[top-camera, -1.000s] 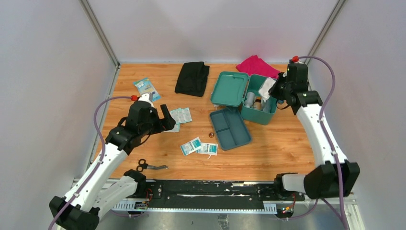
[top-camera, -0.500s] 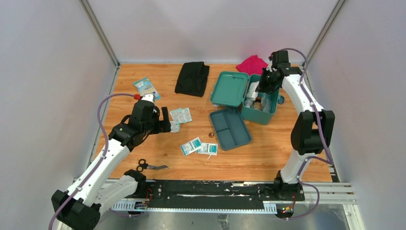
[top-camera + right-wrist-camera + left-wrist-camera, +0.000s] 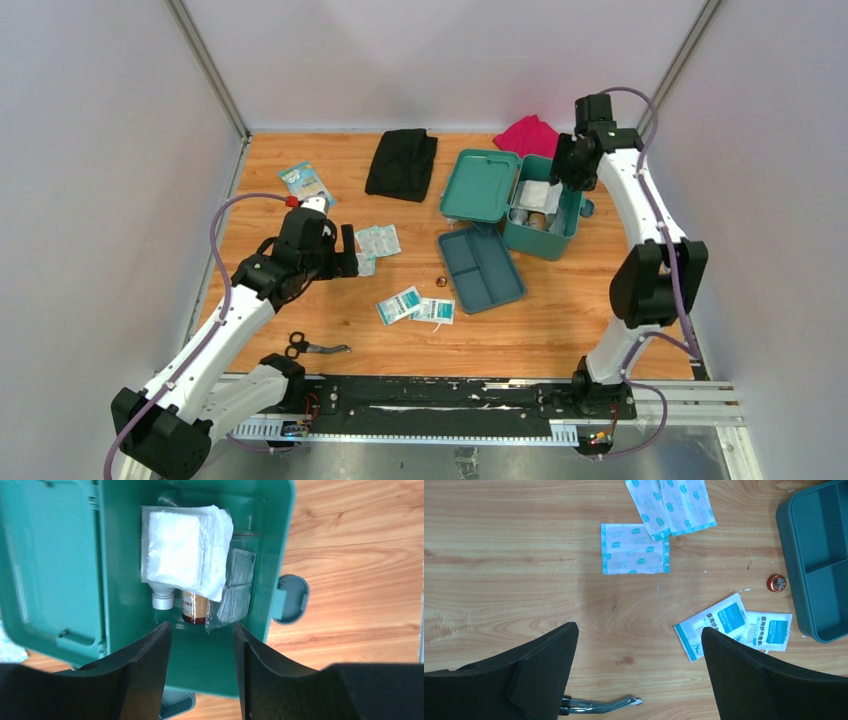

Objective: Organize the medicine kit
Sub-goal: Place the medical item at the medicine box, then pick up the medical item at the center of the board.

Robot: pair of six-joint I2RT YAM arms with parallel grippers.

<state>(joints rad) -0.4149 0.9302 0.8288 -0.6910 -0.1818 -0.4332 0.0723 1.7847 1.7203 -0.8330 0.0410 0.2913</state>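
Gauze pack (image 3: 180, 547) now inside the medicine kit (image 3: 272, 540), right jaws apart, empty over its rim; left jaws wide.

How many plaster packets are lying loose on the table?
3. One plaster packet lies partly under another's corner; two more overlap just beyond it. Others may be hidden in the medicine kit.

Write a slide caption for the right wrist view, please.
Open right gripper above the medicine kit, white gauze packet inside.
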